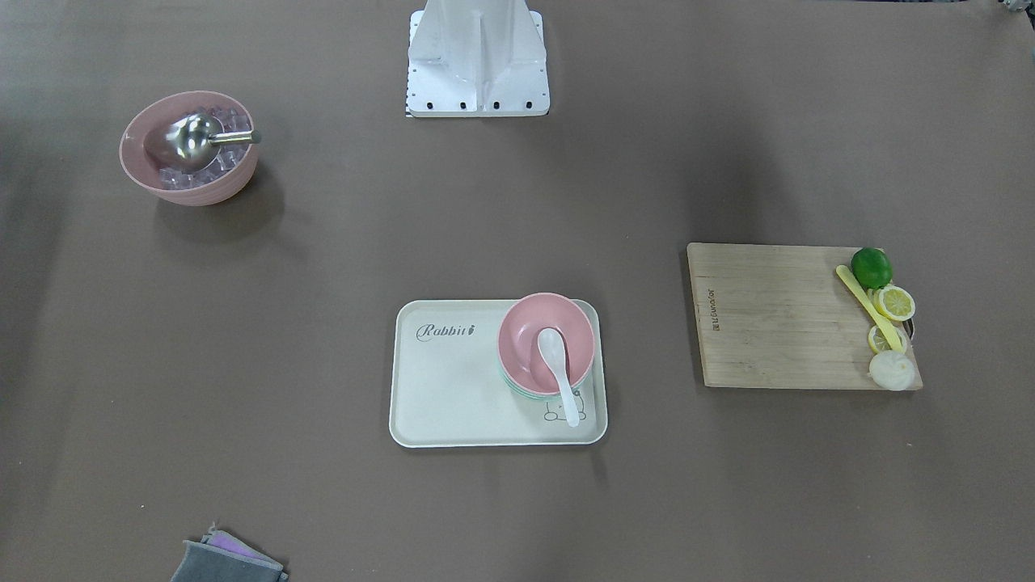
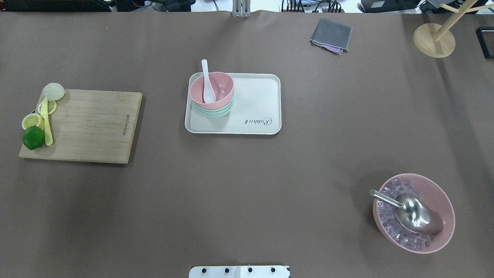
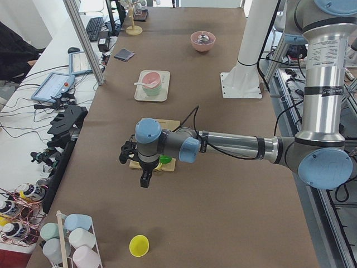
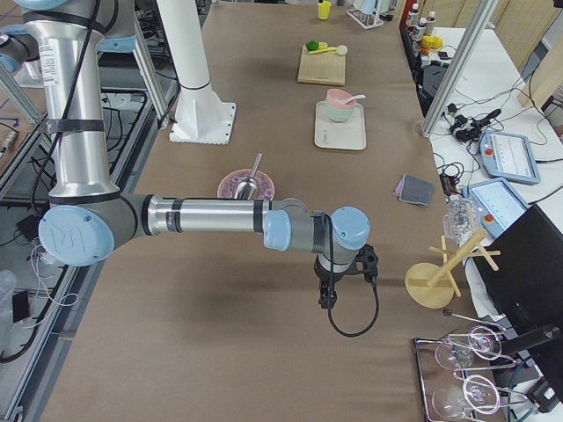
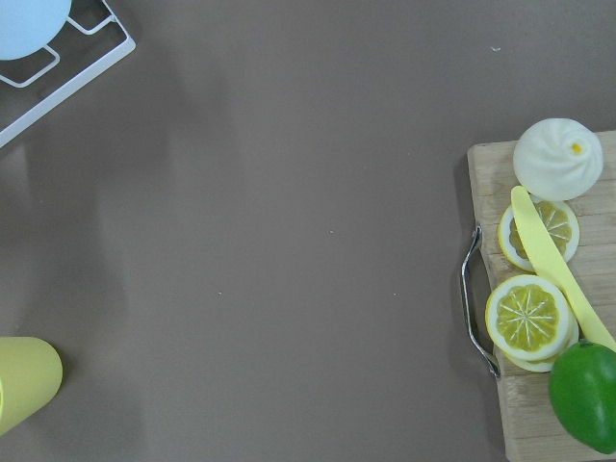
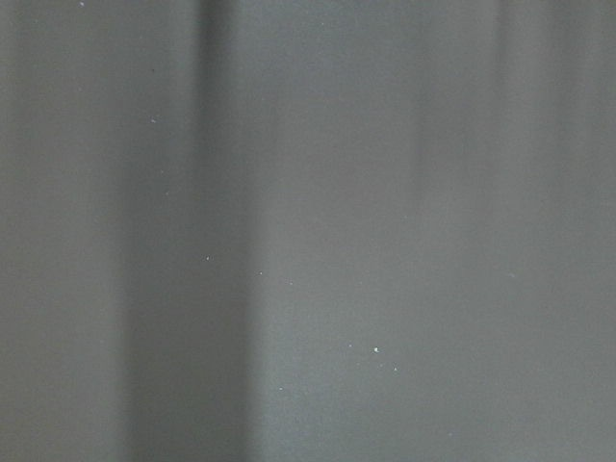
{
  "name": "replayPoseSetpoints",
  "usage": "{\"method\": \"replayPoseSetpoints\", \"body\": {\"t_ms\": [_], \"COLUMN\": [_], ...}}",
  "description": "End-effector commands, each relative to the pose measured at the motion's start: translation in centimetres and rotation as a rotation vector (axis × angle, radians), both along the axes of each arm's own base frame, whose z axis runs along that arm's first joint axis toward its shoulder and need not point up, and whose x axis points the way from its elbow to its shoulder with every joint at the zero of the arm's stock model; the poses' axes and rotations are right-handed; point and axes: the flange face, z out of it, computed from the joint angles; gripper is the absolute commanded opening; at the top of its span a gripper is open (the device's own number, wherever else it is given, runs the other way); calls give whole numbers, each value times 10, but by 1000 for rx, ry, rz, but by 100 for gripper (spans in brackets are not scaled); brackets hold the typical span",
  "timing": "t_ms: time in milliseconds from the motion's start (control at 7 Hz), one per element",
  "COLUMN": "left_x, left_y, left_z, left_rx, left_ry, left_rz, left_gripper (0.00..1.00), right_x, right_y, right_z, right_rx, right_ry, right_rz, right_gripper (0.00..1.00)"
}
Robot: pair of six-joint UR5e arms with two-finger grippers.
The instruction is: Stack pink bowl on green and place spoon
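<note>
The left claw (image 3: pixel 145 180) hangs fingers-down over the brown surface (image 2: pixel 247 185), just past the outer end of a wooden cutting board (image 2: pixel 88 127). Whether it is open I cannot tell, but it holds nothing. The right claw (image 4: pixel 327 297) hangs the same way over the opposite end of the surface, near a wooden peg stand (image 4: pixel 431 286). Its opening cannot be told either.

Closest to the robot, on its right, a large pink bowl (image 2: pixel 440 200) holds clear ice cubes (image 2: pixel 389 227) and a steel scoop (image 2: pixel 415 216), whose handle rests over the rim.

Farther out on the robot's left, the cutting board carries four things at its outer end. From near to far they are a green lime (image 2: pixel 33 137), lemon slices (image 2: pixel 31 121) and a white bun (image 2: pixel 54 91), with a pale yellow plastic knife (image 2: pixel 47 127) alongside.

In the middle lies a cream rectangular tray (image 2: pixel 254 100) marked "Rabbit". At its far left corner the small pink bowl (image 2: pixel 222 87) sits upright, nested on the pale green bowl (image 2: pixel 214 112). The white ceramic spoon (image 2: pixel 208 88) has its scoop end inside the small pink bowl, and its handle leans over that bowl's far rim.

Farthest off lie a folded grey cloth (image 2: pixel 332 34) and, at the far right corner, the wooden peg stand.
</note>
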Motion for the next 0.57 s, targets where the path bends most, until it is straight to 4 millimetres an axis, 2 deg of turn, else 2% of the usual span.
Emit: {"method": "replayPoseSetpoints", "body": {"t_ms": [0, 429], "left_x": [0, 0], "left_y": [0, -2], "left_z": [-1, -1], "left_rx": [0, 0], "left_ry": [1, 1], "left_rz": [1, 1], "left_gripper": [98, 98], "right_x": [0, 0], "right_y": [1, 0], "right_z": [-2, -3], "right_rx": [2, 5], "right_ry": [-4, -4], "right_rz": [1, 1], "right_gripper": [100, 100]}}
